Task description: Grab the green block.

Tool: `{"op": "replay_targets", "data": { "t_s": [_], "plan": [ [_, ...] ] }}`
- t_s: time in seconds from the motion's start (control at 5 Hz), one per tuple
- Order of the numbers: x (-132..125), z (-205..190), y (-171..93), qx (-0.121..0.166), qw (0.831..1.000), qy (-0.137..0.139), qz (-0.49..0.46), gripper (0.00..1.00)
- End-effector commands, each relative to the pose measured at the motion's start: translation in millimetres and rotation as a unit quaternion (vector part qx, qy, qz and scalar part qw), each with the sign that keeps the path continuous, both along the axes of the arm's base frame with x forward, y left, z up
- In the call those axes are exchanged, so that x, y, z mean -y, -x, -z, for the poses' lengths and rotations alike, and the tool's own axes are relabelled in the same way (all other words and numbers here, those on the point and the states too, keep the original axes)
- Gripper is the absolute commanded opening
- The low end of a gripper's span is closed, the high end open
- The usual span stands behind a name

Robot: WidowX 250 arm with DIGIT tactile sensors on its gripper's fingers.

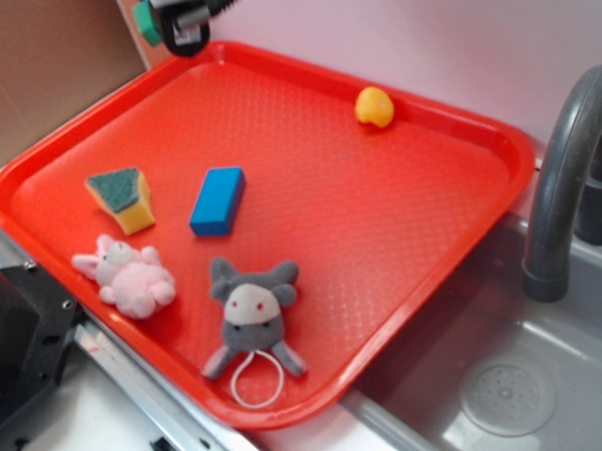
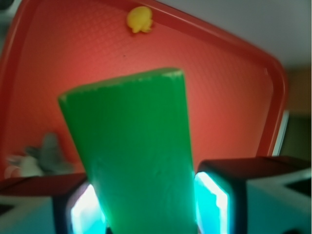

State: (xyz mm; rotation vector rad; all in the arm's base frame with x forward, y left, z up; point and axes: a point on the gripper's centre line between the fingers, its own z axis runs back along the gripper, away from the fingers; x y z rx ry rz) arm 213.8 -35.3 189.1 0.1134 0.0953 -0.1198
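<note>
My tool (image 2: 146, 204) is clamped on the green block (image 2: 134, 151), holding it lifted above the far corner of the red tray (image 1: 381, 209), well apart from the blue block (image 1: 218, 200).

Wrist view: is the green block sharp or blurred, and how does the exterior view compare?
Wrist view: the green block is close and soft-edged between the gripper pads, which glow cyan; the tray behind is hazy. Exterior view: toys are fairly sharp, lighting even, shadows faint.

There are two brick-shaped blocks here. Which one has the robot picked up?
The green block, clamped between the end effector fingers above the tray's far corner. The blue block lies untouched on the tray.
</note>
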Motion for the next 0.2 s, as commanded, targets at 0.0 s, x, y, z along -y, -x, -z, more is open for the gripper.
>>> {"op": "replay_targets", "data": {
  "t_s": [0.0],
  "plan": [
    [23.8, -12.5, 6.5, 0.063, 0.995, 0.008, -0.080, 0.00]
  ]
}}
